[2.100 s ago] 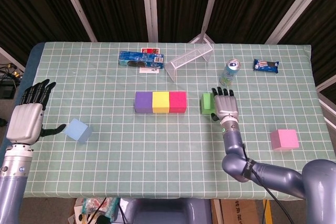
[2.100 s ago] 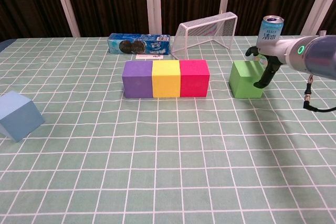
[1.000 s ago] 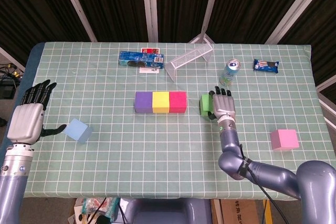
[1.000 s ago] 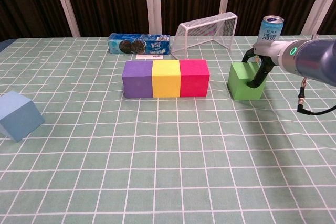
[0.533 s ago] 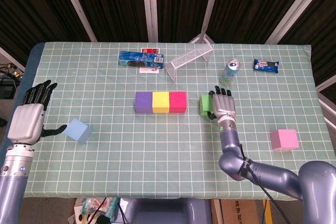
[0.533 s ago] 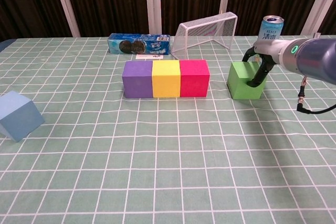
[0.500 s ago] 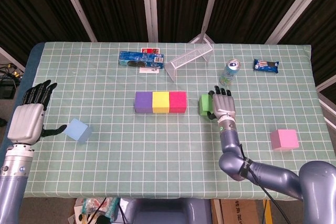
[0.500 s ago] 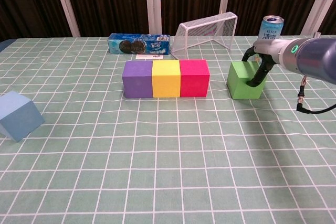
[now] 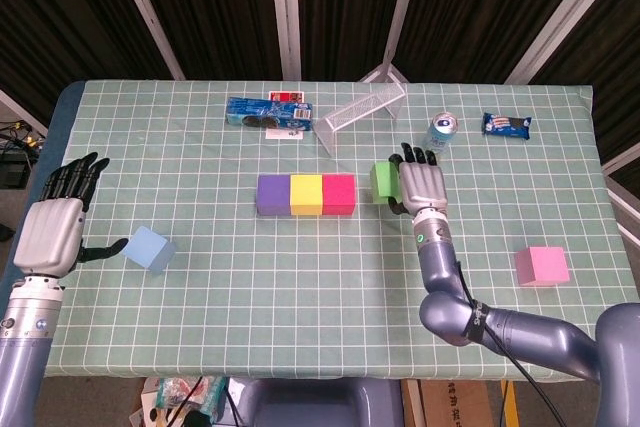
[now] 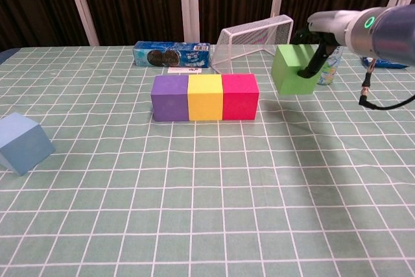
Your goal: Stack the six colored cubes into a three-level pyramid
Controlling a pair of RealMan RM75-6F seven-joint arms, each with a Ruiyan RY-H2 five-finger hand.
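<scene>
Three cubes (image 9: 306, 195) sit touching in a row at the surface (image 9: 300, 287) centre, a fourth cube (image 10: 293, 71) held off it at their 3 o'clock, wire rack (image 9: 360, 111) at 12.

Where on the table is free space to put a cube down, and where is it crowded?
The wide checked cloth in front of the purple, yellow and red cube row is bare, between the light blue cube and the pink cube. The back edge is crowded: cookie pack, wire goal, drink can.
</scene>
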